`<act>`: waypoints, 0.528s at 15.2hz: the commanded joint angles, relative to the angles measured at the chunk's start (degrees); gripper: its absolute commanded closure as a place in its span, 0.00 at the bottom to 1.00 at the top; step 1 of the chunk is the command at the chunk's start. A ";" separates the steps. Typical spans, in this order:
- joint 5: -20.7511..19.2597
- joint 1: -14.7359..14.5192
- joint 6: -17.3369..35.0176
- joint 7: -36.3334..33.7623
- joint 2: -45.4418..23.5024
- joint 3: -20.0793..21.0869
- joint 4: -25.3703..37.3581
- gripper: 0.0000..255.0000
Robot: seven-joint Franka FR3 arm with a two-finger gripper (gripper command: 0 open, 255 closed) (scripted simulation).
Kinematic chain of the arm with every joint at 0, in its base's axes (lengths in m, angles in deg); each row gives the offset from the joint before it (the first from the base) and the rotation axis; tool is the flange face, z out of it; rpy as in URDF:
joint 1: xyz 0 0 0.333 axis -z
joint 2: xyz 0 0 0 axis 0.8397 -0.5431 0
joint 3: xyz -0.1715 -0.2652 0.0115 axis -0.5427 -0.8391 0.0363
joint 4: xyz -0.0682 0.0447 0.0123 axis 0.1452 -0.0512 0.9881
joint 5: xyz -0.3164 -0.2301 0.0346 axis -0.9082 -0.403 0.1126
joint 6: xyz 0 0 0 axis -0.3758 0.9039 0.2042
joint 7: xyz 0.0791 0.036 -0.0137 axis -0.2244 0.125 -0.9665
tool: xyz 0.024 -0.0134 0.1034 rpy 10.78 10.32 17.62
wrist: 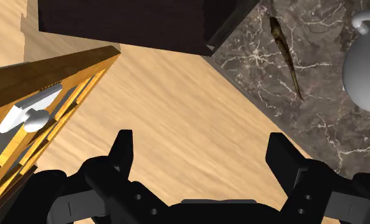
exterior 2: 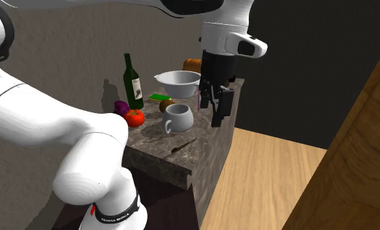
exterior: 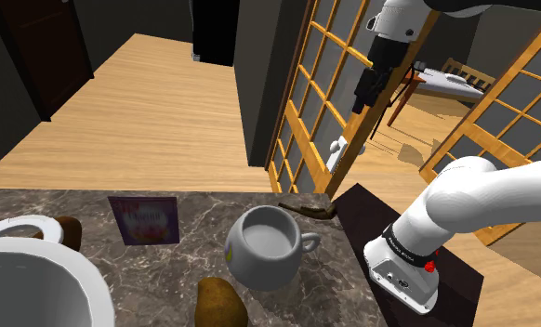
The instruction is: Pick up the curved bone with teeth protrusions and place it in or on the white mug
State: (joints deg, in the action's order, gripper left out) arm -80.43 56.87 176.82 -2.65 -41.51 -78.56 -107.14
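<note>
Strong, directional light casts sharp, dark shadows throughout.

A dark bottle (exterior 2: 132, 82), red tomato (exterior 2: 135, 117) and white bowl (exterior 2: 177, 83) stand on the marble counter (exterior 2: 149, 141).

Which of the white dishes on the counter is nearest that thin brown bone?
The mug, the small one with a handle: the bone lies just beside it near the counter's edge. The big bowl stands farther back, by the bottle.
</note>
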 commanded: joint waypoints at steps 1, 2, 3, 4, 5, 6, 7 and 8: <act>0.00 0.00 0.00 0.00 0.00 0.00 0.00 0.00; 0.07 -0.86 0.53 0.12 -1.31 1.23 -0.32 0.00; 0.12 -1.71 1.07 0.22 -2.64 2.45 -0.62 0.00; 0.17 -2.55 1.61 0.31 -4.00 3.67 -0.91 0.00; 0.20 -3.38 2.15 0.39 -5.39 4.89 -1.19 0.00; 0.22 -4.20 2.69 0.46 -6.81 6.11 -1.45 0.00; 0.23 -5.02 3.23 0.51 -8.26 7.32 -1.69 0.00; 0.22 -5.81 3.78 0.55 -9.73 8.54 -1.92 0.00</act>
State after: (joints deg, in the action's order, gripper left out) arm -80.22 51.93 180.02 -2.22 -50.17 -71.23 -108.37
